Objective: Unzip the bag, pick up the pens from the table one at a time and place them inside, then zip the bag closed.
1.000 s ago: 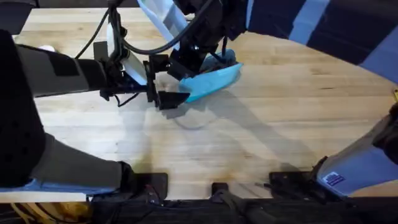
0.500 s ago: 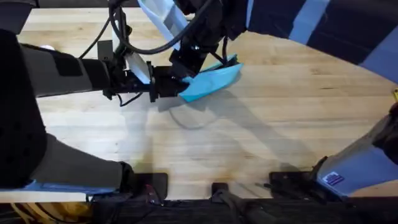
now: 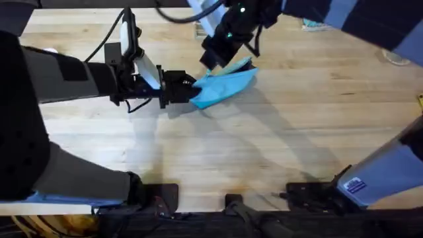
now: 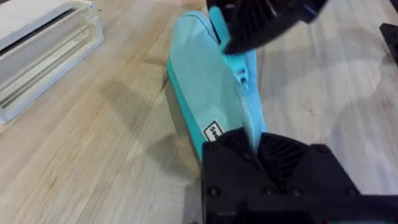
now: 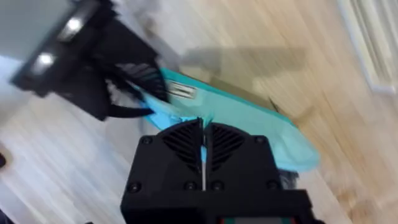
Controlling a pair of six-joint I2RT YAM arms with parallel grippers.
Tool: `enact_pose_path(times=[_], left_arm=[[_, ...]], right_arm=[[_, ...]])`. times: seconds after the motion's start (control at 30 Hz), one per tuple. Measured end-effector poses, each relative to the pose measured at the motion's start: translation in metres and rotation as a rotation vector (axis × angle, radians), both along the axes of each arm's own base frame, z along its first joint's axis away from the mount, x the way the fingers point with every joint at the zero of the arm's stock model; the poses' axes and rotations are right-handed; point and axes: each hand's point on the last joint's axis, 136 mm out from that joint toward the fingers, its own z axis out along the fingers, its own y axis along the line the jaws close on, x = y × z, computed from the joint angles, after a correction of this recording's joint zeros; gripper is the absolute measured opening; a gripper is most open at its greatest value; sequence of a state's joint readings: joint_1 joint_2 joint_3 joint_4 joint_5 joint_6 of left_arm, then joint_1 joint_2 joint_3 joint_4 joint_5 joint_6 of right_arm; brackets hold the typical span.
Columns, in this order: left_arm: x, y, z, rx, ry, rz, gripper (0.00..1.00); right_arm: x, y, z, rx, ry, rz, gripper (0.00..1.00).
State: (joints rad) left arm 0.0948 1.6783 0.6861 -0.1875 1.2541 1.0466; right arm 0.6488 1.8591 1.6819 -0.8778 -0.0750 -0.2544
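The soft light-blue fabric pouch is held up above the light wooden butcher-block table, stretched between the two arms. Its long axis is running diagonally, the tapered end pointing toward the left arm and the broader end pointing away, toward the right arm's side.

Compared with half a second ago, the right gripper is now sitting farther along the pouch's upper edge, toward the broad end, while the left gripper has closed on the tapered tip. I judge this as the zipper being drawn along the pouch, with the left arm anchoring the fabric; whether it is opening or closing is not evident.

The left gripper's black fingers are pressed together on the tapered end of the pouch, as its wrist view shows. The right gripper's fingers are closed on the teal zipper pull above the pouch; the pull tab itself is partly hidden between them.

A clear plastic tray is lying near the pouch, apart from it.
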Motion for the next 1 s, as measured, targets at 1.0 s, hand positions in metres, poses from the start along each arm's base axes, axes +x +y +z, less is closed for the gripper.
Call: enact_pose_path(times=[1.0], left_arm=[[-0.002, -0.004, 0.0, 0.001, -0.001, -0.014, 0.043]], right_arm=[[0.071, -0.169, -0.028, 0.009, 0.16, -0.484, 0.035]])
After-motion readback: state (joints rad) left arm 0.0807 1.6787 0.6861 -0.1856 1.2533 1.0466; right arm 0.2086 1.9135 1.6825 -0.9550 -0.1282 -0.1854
